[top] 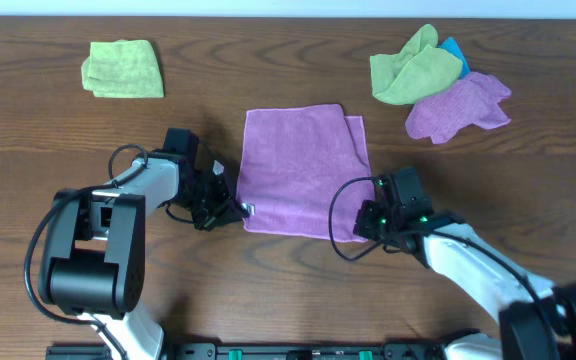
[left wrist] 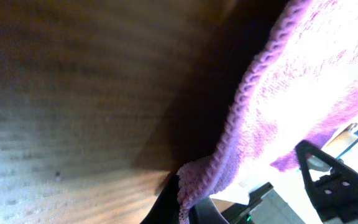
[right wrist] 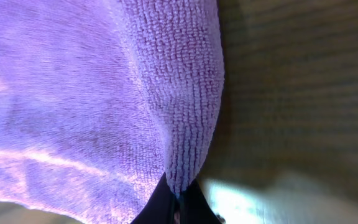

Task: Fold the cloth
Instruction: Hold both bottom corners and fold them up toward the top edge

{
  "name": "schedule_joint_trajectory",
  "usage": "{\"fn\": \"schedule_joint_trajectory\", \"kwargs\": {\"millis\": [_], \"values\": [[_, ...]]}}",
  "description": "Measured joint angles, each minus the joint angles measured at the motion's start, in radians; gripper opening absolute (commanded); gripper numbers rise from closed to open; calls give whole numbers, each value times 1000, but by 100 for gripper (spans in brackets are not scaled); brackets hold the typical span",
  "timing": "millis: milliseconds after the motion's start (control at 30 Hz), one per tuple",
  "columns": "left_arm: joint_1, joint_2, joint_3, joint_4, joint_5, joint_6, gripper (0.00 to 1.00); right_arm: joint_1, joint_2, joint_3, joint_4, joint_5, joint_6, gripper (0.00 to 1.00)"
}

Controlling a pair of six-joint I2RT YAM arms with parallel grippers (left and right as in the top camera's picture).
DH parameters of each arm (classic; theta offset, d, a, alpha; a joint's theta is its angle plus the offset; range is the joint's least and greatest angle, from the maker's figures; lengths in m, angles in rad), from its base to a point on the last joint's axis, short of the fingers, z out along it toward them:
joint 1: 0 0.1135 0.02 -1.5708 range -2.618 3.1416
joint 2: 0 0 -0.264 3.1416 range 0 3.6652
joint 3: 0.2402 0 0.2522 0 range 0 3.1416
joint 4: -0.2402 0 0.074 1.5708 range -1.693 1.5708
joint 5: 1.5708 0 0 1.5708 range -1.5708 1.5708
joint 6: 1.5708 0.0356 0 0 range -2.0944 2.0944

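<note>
Your left hand [top: 234, 208] and right hand [top: 367, 218] each pinch the cloth [top: 293, 168] at near corners; no fold looks done yet.

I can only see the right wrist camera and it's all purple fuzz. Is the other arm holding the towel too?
Observer: Yes. Overhead, the left gripper is at the cloth's near corner by the white tag. Its own camera shows the hem pinched there.
Operator: So where is my gripper?
Observer: The right gripper is at the other near corner, so each arm has one.
Operator: Are there more towels on the table?
Observer: Yes. A green cloth lies far left, and a heap of green, blue and purple cloths lies far right. Both are apart from yours.
</note>
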Motion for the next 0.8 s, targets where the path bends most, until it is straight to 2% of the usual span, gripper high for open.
{"fn": "schedule_joint_trajectory", "kwargs": {"millis": [200, 500, 800], "values": [[7, 0, 0, -89, 11, 63, 6, 0, -122, 0, -101, -3, 0, 1], [11, -1, 0, -245, 13, 170, 6, 10, -133, 0, -191, -18, 0, 1], [12, -96, -53, -304, 9, 226, 6, 116, -204, -1, -280, -13, 3, 1]]}}
